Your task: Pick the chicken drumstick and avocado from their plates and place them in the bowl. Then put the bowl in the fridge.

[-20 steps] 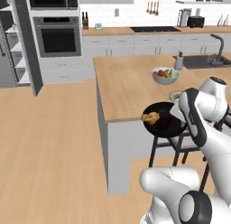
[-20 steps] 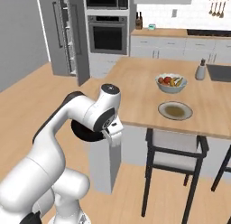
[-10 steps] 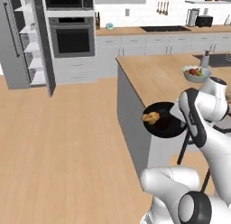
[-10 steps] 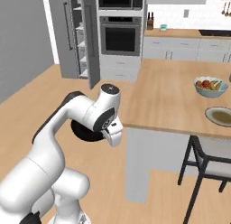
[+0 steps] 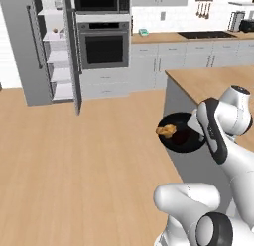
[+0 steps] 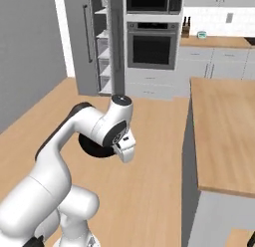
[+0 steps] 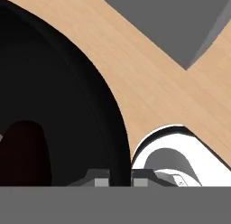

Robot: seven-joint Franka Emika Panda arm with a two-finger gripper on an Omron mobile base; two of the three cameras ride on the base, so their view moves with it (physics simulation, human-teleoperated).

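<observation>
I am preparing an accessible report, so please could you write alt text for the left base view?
A white robot arm carries a black bowl above the wooden floor, with the golden-brown chicken drumstick inside. Beyond, on the left, the grey fridge stands open, showing white shelves, beside a black oven.

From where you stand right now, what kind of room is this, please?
A home kitchen, rendered rather than real. A black built-in oven sits in the cabinets, a tall grey fridge stands open beside it showing white shelves, and a wooden-topped island counter is beside the robot.
</observation>
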